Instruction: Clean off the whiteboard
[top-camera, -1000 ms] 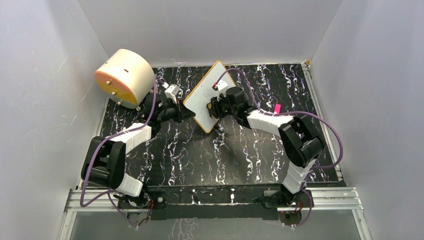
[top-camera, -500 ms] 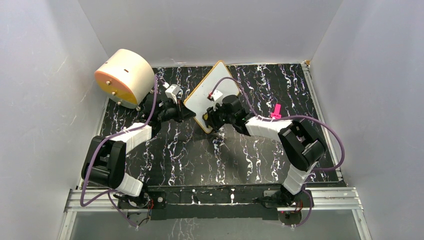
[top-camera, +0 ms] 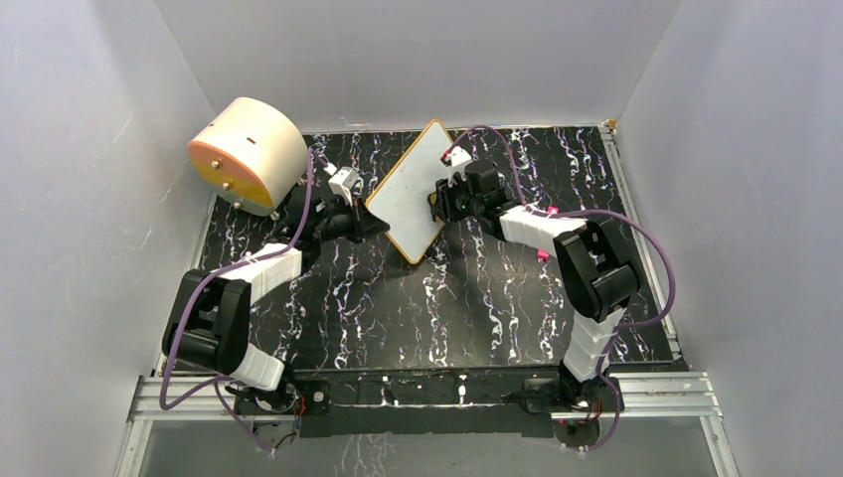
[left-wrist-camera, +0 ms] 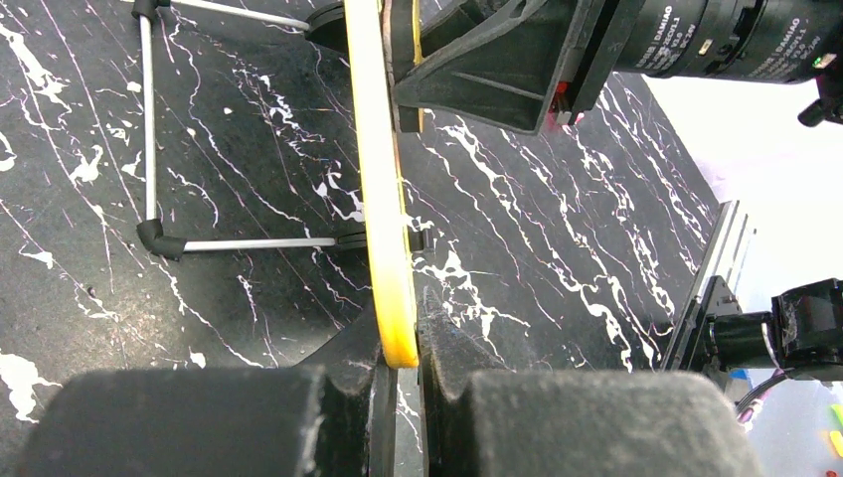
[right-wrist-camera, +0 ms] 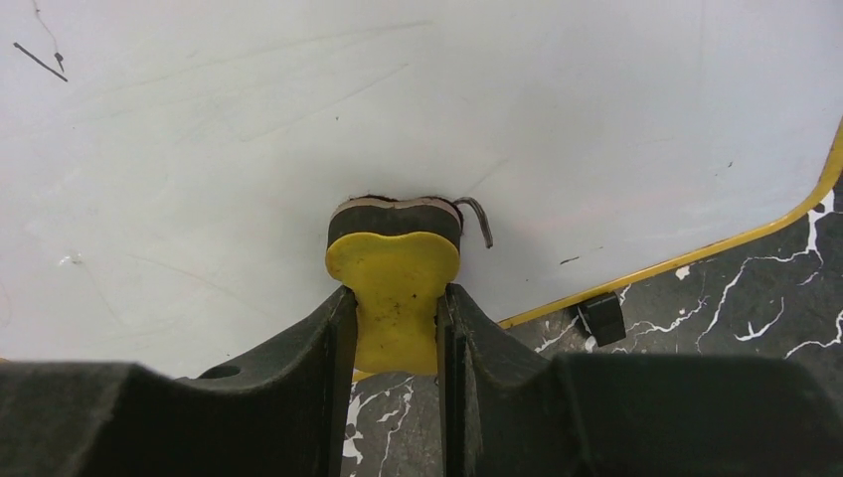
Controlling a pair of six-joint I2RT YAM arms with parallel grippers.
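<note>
Far left, by the wall: a cream cylinder [top-camera: 249, 154] lay on its side at the tabletop's [top-camera: 447, 318] back corner, orange face turned out.

Left arm reached in toward the middle. The left claw [top-camera: 363, 221] was clamped on the whiteboard's [top-camera: 413, 194] lower-left edge; from the left wrist, both fingers [left-wrist-camera: 398, 373] pinched the yellow-orange frame [left-wrist-camera: 383, 199] edge-on. A thin wire stand [left-wrist-camera: 149, 149] rested on the black marbled surface just behind the board.

Whiteboard stood centre-back, tipped up on one corner like a diamond, white face turned toward the right arm.

Right claw [top-camera: 444, 199] met the board's face near its right side. From the right wrist, its fingers [right-wrist-camera: 396, 328] were closed on a yellow eraser [right-wrist-camera: 395, 278], the dark felt end pressed flat against the white surface [right-wrist-camera: 398, 99]. A short hooked dark mark [right-wrist-camera: 480, 219] sat just beside the felt; a faint stroke [right-wrist-camera: 40, 60] showed at upper left.

Further right, a small pink object [top-camera: 543, 255] lay beside the right forearm; could not tell what it was.
</note>
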